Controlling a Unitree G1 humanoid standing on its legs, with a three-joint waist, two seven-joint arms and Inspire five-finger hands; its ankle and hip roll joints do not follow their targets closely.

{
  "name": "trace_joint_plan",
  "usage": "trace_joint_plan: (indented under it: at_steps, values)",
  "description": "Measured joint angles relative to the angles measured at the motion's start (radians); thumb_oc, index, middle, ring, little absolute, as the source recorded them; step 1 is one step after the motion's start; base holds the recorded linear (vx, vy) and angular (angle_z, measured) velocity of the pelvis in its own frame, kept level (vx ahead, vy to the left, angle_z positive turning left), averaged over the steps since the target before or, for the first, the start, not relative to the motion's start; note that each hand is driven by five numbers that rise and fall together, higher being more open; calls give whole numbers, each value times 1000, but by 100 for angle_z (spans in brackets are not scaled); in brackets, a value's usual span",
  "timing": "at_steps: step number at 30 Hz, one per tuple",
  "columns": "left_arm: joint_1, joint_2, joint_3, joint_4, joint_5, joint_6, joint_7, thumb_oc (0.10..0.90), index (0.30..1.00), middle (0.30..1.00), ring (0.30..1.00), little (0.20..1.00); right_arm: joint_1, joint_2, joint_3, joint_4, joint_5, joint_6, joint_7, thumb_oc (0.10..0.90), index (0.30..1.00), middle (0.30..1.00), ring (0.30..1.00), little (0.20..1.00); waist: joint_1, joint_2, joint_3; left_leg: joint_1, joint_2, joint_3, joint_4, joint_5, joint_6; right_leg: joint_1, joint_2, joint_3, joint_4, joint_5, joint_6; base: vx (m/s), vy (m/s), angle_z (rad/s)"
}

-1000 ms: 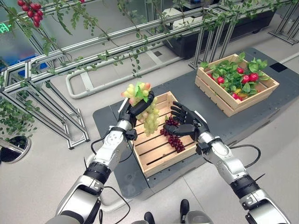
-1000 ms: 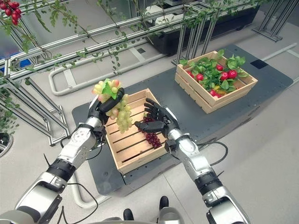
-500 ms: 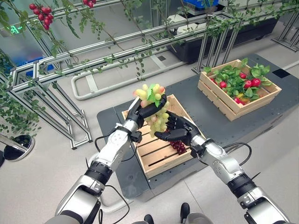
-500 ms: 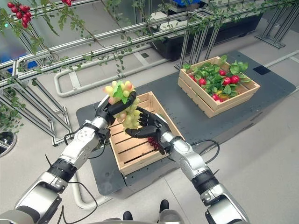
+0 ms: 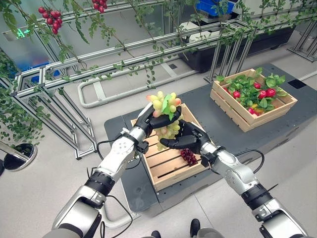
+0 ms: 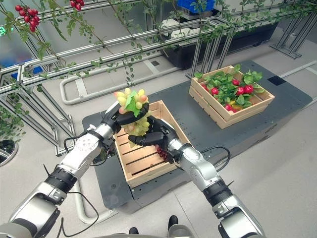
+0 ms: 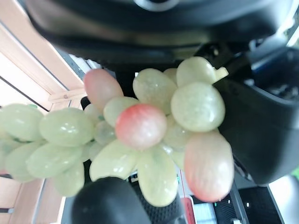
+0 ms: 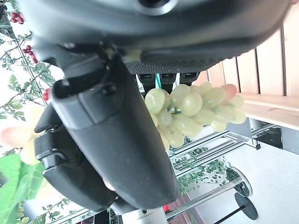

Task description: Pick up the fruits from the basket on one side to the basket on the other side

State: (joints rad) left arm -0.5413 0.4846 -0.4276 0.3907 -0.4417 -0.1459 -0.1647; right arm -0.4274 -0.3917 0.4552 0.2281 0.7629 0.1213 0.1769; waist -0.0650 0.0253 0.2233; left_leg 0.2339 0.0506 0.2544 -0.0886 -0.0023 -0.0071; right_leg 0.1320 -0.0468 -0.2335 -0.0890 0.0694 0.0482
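**Green grapes held up over the near crate**

You are looking down at the near crate [image 5: 171, 161], a slatted wooden box on the dark platform [image 5: 223, 124], and everything here is placed from it. Your left hand [image 5: 148, 118] is raised above the crate's far left corner, its fingers curled round the bunch of green grapes [image 5: 166, 106], so the hand is clamped on the fruit. The bunch, green with a few pink-tinged grapes and a green leaf at its top, stands up out of the hand, and its lower part hangs down toward the crate without touching the slats.

Your right hand [image 5: 185, 140] is above the middle of the crate, just beside the hanging part of the bunch, with fingers stretched out and apart beneath and against the grapes; its wrist view shows the fingers [image 8: 117, 140] straight beside the fruit, not closed round it.

Inside the crate, by its right wall and under your right hand, lies a bunch of dark red grapes [image 5: 189, 156]. Well apart from the crate, to its far right on the same platform, stands the second crate [image 5: 253, 96], holding green leaves and red fruits [image 5: 267, 93]. Beyond the near crate runs a metal frame [image 5: 124, 54] strung with leafy vines.
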Motion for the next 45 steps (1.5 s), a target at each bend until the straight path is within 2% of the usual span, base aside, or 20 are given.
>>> trace_joint_plan:
  at_steps: [4,8,10,16,30,31,32,35,37,38,45]
  values:
    - [0,1,-2,0,-5,-4,-60,400,300,300,300,300,0,0,2,0,9,4,0,800,900,900,900,900,1,0,-8,0,0,-1,0,0,0,0,0,1,0,0,0,0,0,0]
    - [0,15,-11,0,-6,-19,-117,400,300,300,300,300,2,-2,3,2,83,18,0,800,900,900,900,900,1,-1,-17,0,0,-1,0,0,0,0,0,1,0,0,0,0,0,0]
    - [0,30,-30,0,-44,-38,-168,400,300,300,300,300,2,-2,6,2,126,28,3,800,900,900,900,900,0,-1,-26,0,0,-1,0,0,0,0,0,1,0,0,0,0,0,0]
    - [0,43,-32,0,-127,-40,-237,400,300,300,300,300,8,1,21,4,220,32,7,800,900,900,900,900,0,-3,-54,1,0,0,0,0,0,0,0,2,0,0,0,0,0,0]
    - [0,41,-38,0,-166,-40,-290,400,300,300,300,300,55,11,25,5,429,52,9,800,900,900,900,900,2,-10,-73,0,0,-1,0,0,0,0,0,2,0,0,0,0,0,0]
    - [0,40,-40,0,-171,-40,-295,400,300,300,300,300,60,13,26,5,435,52,12,555,533,533,533,533,2,-10,-74,0,0,-1,0,0,0,0,0,2,0,0,0,0,0,0]
    - [0,38,-42,0,-174,-40,-297,400,300,300,300,300,70,16,25,5,459,51,17,400,300,300,300,300,3,-11,-77,0,0,-1,0,0,0,0,0,2,0,0,0,0,0,0]
    - [0,35,-51,-2,-183,-40,-299,400,300,300,300,300,89,24,28,7,466,51,37,400,300,300,300,300,4,-14,-86,-1,0,-2,0,0,0,-1,0,2,0,0,0,0,0,0]
    - [0,34,-58,-7,-180,-41,-299,536,505,505,505,505,98,35,26,25,467,42,38,400,300,300,300,300,5,-18,-95,-1,0,-2,0,0,0,-1,0,2,0,-1,-1,0,0,0]
    - [0,33,-65,-12,-178,-41,-298,800,900,900,900,900,98,40,26,43,467,35,38,400,300,300,300,300,7,-20,-100,-1,0,-2,0,0,0,-1,0,2,0,-1,-1,0,0,0]
    - [0,8,-85,-27,-119,-54,-278,800,900,900,900,900,119,48,28,76,466,24,40,400,300,300,300,300,17,-19,-119,-1,0,-2,0,0,0,-2,1,2,0,-1,-1,0,0,0]
